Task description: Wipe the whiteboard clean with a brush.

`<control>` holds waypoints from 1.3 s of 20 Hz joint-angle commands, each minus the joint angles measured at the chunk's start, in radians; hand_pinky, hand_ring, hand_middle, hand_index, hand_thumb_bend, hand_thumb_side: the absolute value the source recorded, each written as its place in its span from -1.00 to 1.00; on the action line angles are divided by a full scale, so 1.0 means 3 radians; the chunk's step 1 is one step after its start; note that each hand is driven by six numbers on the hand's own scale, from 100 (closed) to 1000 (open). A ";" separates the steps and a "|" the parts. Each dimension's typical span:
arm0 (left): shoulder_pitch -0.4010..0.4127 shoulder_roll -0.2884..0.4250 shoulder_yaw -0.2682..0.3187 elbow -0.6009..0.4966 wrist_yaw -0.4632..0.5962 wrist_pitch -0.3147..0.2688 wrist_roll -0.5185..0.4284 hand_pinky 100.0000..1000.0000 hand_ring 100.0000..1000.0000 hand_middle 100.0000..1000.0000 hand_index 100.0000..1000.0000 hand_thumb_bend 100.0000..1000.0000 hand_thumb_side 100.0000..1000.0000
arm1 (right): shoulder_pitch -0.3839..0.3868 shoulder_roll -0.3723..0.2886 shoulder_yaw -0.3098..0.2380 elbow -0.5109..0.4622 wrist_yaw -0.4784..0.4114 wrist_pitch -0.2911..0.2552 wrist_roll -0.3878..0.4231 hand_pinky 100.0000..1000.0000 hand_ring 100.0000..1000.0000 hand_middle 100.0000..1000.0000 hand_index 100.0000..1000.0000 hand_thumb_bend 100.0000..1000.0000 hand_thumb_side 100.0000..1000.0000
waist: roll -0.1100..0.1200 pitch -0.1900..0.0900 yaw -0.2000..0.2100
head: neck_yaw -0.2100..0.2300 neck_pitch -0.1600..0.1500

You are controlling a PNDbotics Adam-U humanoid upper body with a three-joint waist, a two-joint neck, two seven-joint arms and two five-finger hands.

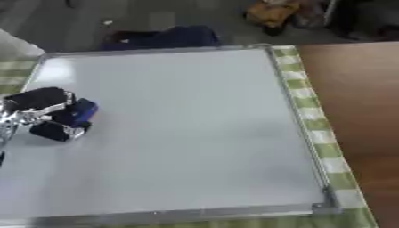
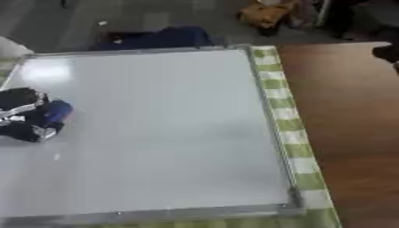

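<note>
Green-and-white checked cloth (image 1: 310, 95) is showing along the right edge of the whiteboard (image 1: 187, 133), which is lying flat and filling most of the table, with bare brown tabletop (image 2: 351, 111) beyond it. Over the board's left side, the left hand (image 1: 40, 107) is curling its fingers round a blue brush (image 1: 76, 112), holding it down against the white surface near the left frame. The right hand is not showing clearly in either view; a dark shape at the right edge of the right eye view may be part of it, but that is hard to say.

Most of the board is looking clean already, though a faint grey smudge (image 1: 261, 131) seems to be lingering right of centre, and glare at the top left could be hiding marks.

Doing this step well is likely meaning keeping the brush's pad flat on the board, sweeping in long overlapping passes from the left side across towards that smudge, and stopping short of the metal frame (image 1: 296, 111) so the brush is not catching on it.
</note>
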 commanded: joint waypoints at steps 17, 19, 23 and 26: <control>0.0028 0.0196 0.0216 0.0297 -0.0676 0.0675 0.0830 -0.05 -0.61 -1.00 -0.92 -0.93 0.14 | -0.0032 -0.0095 -0.0028 -0.0047 -0.0004 -0.0021 -0.0004 0.50 0.20 -0.14 0.05 -0.66 0.96 | -0.0025 -0.0039 0.0019 | -0.0037 -0.0090; 0.0027 0.0207 0.0229 0.0345 -0.0752 0.0721 0.0947 -0.06 -0.61 -1.00 -0.91 -0.93 0.15 | -0.0037 -0.0097 -0.0026 -0.0047 -0.0008 -0.0024 -0.0005 0.50 0.20 -0.14 0.05 -0.66 0.96 | -0.0027 -0.0040 0.0020 | -0.0044 -0.0093; 0.0014 0.0219 0.0247 0.0394 -0.0833 0.0769 0.1089 -0.06 -0.61 -1.00 -0.91 -0.93 0.16 | -0.0040 -0.0100 -0.0023 -0.0047 -0.0017 -0.0029 -0.0008 0.50 0.20 -0.14 0.05 -0.66 0.96 | -0.0031 -0.0044 0.0015 | -0.0060 -0.0104; 0.0010 0.0222 0.0252 0.0415 -0.0868 0.0790 0.1149 -0.06 -0.61 -1.00 -0.91 -0.94 0.16 | -0.0041 -0.0100 -0.0023 -0.0047 -0.0022 -0.0029 -0.0010 0.50 0.20 -0.14 0.05 -0.67 0.97 | -0.0031 -0.0049 0.0012 | -0.0063 -0.0106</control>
